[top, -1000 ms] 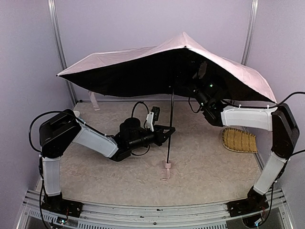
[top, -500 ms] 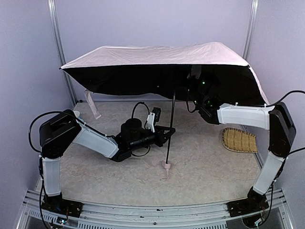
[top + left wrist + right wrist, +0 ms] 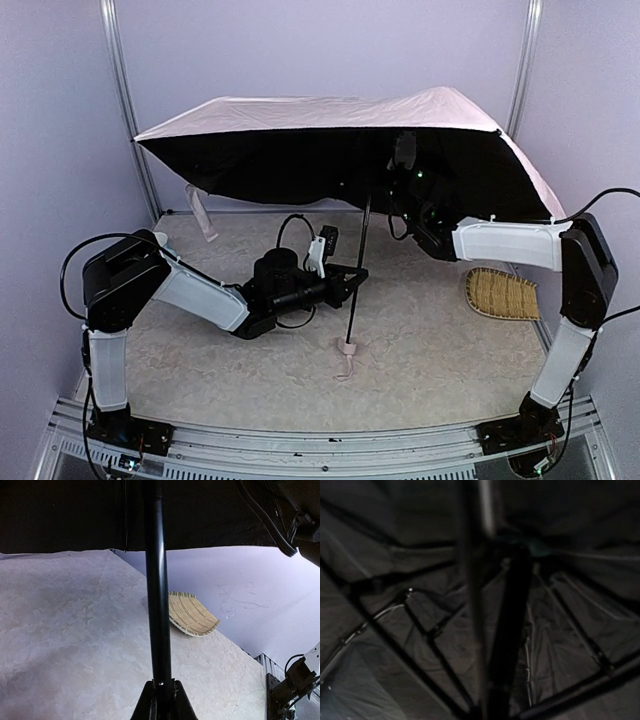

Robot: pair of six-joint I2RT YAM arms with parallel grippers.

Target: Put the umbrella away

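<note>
Left gripper (image 3: 352, 277) is clamping tight on the thin black shaft (image 3: 157, 580) of the umbrella (image 3: 300, 115), its fingers (image 3: 145, 707) pressing against the rod from both sides, a little above the bottom end. The umbrella is standing open in the middle of the table (image 3: 200, 350). Its shaft is leaning slightly, and the small pink handle (image 3: 346, 348) is touching the tabletop with the strap (image 3: 345, 368) trailing beside it. Its pale pink canopy is spreading wide overhead, showing the black lining underneath. The right gripper (image 3: 403, 165) is reaching up under the canopy near the top of the shaft. The wrist view there is showing only dark fabric and ribs (image 3: 420, 665), so I cannot tell whether its jaws are open or closed. A woven straw mat (image 3: 500, 292) is lying near the right wall, well apart from the handle.
</note>
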